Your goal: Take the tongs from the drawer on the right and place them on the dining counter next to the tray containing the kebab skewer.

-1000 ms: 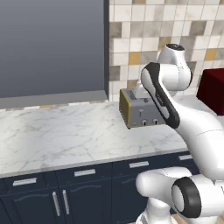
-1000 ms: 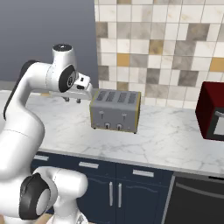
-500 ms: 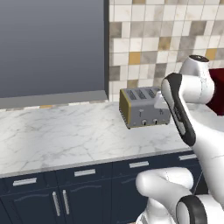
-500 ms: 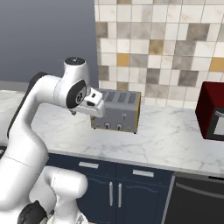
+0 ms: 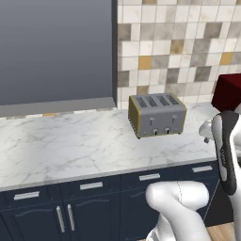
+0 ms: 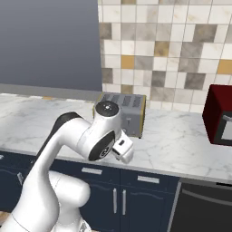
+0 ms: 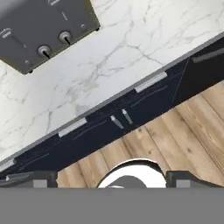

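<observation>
The gripper points steeply down over the front edge of a marble worktop, white with grey veins. Its two dark finger tips stand far apart at the bottom of the hand view, so the hand is spread wide and holds nothing.

Ahead of the fingers lies a wood plank floor, and beyond that a run of navy cabinet fronts under the worktop edge. Two shallow fronts with short horizontal silver bars show there: one drawer ahead and to the right of the hand, another drawer front ahead and to the left. Between them hang two short vertical door handles. Which of these holds the tongs cannot be told; all the fronts are closed.

Beyond the cabinet line, farther from the hand, a grey four-slot toaster sits on the worktop near a wall of beige, grey and ochre tiles. A dark red microwave stands further right along the worktop, and a plain grey panel fills the wall to the left.
</observation>
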### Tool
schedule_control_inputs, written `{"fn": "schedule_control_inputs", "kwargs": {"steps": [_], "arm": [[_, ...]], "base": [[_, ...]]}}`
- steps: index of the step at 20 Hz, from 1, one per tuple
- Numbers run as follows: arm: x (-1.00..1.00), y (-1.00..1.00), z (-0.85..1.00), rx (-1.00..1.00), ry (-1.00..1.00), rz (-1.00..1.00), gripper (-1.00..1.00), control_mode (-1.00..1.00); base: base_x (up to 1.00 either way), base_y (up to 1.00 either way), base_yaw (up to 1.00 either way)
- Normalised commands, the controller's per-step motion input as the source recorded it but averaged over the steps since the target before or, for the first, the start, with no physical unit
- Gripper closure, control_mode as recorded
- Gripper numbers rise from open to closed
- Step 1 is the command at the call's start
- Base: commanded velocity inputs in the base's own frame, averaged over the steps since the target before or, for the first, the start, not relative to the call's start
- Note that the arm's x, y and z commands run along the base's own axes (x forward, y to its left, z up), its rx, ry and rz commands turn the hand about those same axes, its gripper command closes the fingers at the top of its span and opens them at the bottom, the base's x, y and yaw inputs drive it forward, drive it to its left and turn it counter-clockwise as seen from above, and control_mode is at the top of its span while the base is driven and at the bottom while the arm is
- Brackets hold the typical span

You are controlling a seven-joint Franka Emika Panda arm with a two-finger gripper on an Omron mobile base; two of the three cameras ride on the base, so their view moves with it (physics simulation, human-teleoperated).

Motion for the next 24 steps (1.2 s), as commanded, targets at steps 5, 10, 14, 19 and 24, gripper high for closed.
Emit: {"fn": "schedule_control_inputs", "kwargs": {"steps": [5,10,14,19,24], "arm": [[-0.29,-1.0,-0.64,0.24,-0.1,-0.3,-1.0,-1.0],[-0.02,-0.73,-0.58,0.27,-0.2,-0.3,-1.0,-1.0],[0.0,-0.46,-0.51,0.25,-0.29,-0.25,-1.0,-1.0],[0.01,-0.13,-0.44,0.22,-0.24,-0.16,-1.0,-1.0],[0.32,0.01,-0.27,0.02,-0.09,-0.02,-1.0,-1.0]], "base": [[0.0,0.0,0.0],[0.0,0.0,0.0],[0.0,0.0,0.0],[0.0,0.0,0.0],[0.0,0.0,0.0]]}}
